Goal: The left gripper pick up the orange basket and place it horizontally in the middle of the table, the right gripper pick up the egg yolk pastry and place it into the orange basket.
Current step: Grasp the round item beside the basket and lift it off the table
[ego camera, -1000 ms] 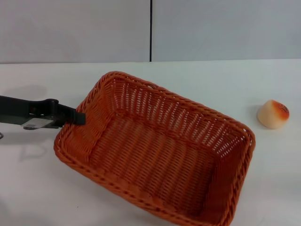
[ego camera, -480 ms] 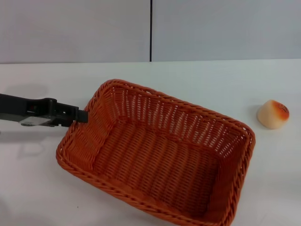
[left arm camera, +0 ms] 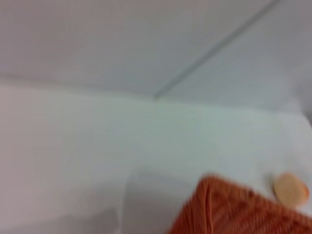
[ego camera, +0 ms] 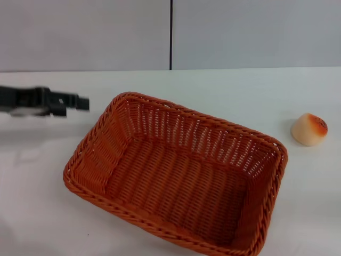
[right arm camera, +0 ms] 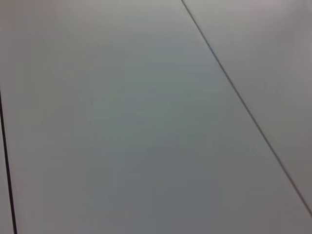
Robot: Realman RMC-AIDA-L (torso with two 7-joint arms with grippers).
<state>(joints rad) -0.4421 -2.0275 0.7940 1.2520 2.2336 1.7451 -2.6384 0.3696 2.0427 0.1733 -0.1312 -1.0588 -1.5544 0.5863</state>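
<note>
The orange basket (ego camera: 176,176) rests flat on the white table (ego camera: 224,88), its long side running diagonally from back left to front right, with nothing inside. My left gripper (ego camera: 81,102) hovers left of the basket's back-left corner, apart from the rim, open and holding nothing. The egg yolk pastry (ego camera: 309,129) sits on the table to the right of the basket. In the left wrist view a corner of the basket (left arm camera: 234,209) and the pastry (left arm camera: 290,190) show. My right gripper is out of view.
A grey panelled wall (ego camera: 106,32) with a dark vertical seam stands behind the table. The right wrist view shows only grey panels (right arm camera: 146,122). White tabletop lies bare between the basket and the pastry.
The basket's left end came down from its tilted lift and now lies flat. My left gripper let go of the rim and pulled back up and to the left.
</note>
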